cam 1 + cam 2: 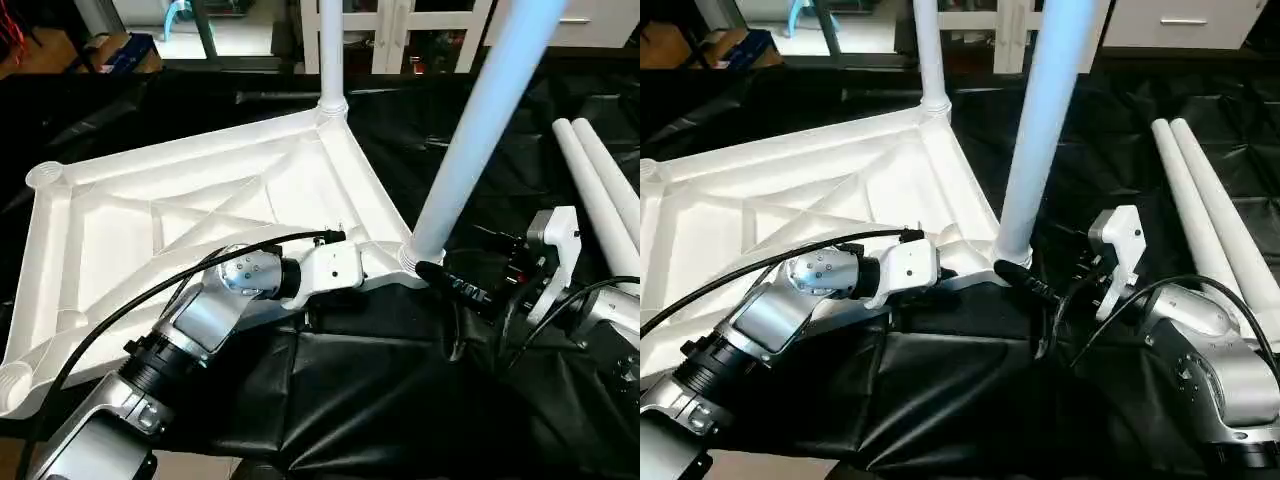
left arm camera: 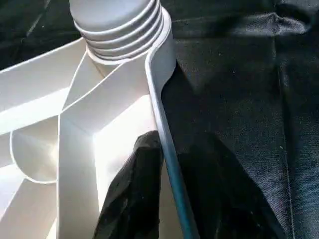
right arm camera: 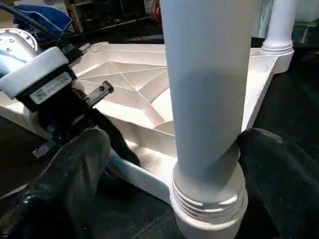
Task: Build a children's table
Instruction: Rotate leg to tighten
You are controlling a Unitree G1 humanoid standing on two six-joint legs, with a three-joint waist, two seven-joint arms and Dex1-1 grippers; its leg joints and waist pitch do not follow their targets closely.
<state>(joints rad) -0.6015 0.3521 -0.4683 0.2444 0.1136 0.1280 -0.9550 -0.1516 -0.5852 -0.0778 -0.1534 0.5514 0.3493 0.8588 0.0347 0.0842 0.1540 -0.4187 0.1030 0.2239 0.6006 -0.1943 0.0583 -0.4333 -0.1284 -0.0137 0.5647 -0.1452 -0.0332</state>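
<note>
Nearest me, my left gripper straddles the near rim of the upturned table top, one black finger inside the rim and one outside, beside the near right corner socket. My right gripper stands wide open around the base of the leg planted in that socket, touching nothing firmly that I can see. Farther off, a second leg stands in the far corner, and two loose legs lie on the black cloth by its right edge.
</note>
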